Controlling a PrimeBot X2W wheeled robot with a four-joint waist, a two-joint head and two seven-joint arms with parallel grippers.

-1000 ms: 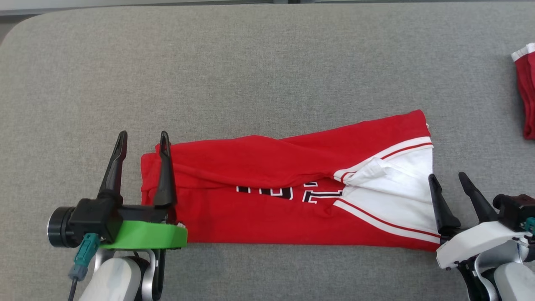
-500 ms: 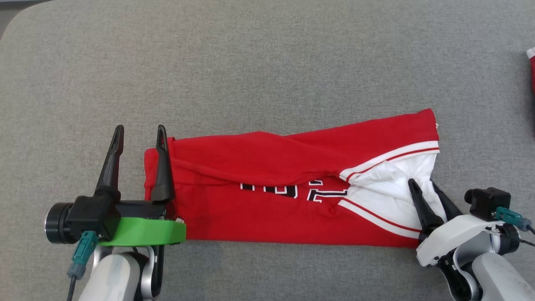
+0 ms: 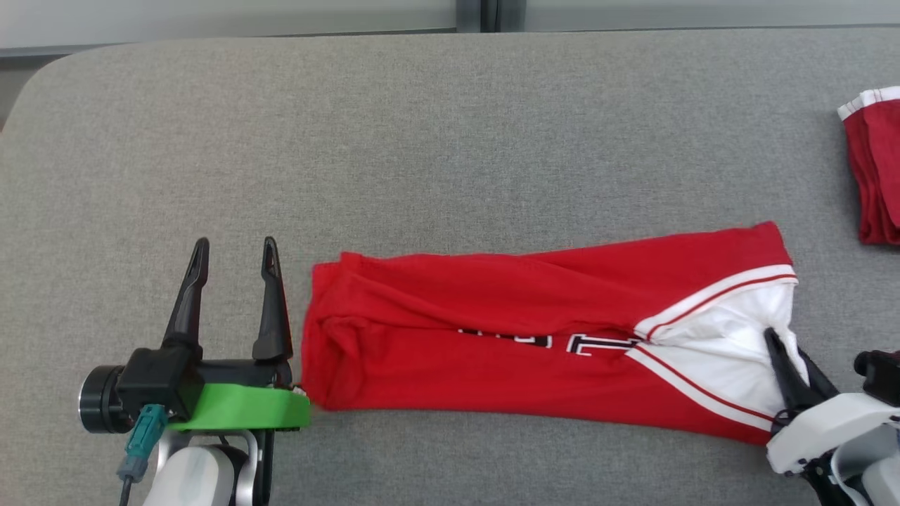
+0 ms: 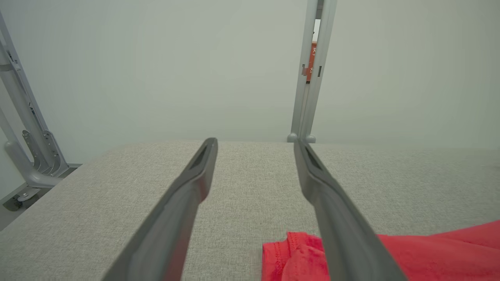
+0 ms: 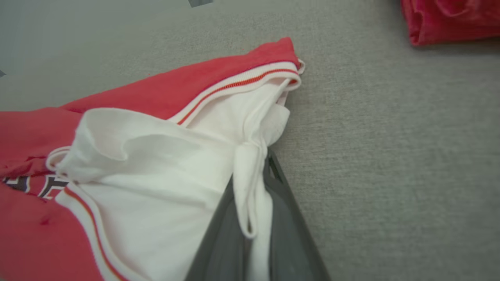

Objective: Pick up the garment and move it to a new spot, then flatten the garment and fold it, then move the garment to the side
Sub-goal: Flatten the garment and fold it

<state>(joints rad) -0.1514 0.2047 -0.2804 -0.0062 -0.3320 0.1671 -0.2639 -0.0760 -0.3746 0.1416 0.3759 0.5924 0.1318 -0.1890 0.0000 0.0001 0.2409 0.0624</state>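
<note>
**Head view.** Your left claw (image 3: 235, 242) stands wide and empty, its fingers held well above the grey worktop (image 3: 450, 140). The shirt (image 3: 527, 351) starts just beside this claw's right finger. From there the shirt runs as a long red band, folded lengthwise, to your right claw (image 3: 782, 343). Black-and-white lettering (image 3: 555, 343) is partly tucked under the fold near the middle. The end nearest your right claw is white with red stripes, and that claw is closed on it with its fingers together. A folded red cloth (image 3: 872, 169) lies ahead of the right claw and to its right, well apart from the shirt.

**Left wrist view.** The left claw (image 4: 256, 142) has its two fingers spread over bare worktop (image 4: 97, 203). The bunched red end of the shirt (image 4: 429, 253) lies beside and partly behind the right finger.

**Right wrist view.** The right claw (image 5: 252, 171) pinches a gathered strip of the shirt's (image 5: 156, 187) white cloth between its fingers. The rest of the shirt spreads to the claw's left over the worktop (image 5: 390, 156). The folded red cloth (image 5: 449, 19) lies ahead and to the right.
</note>
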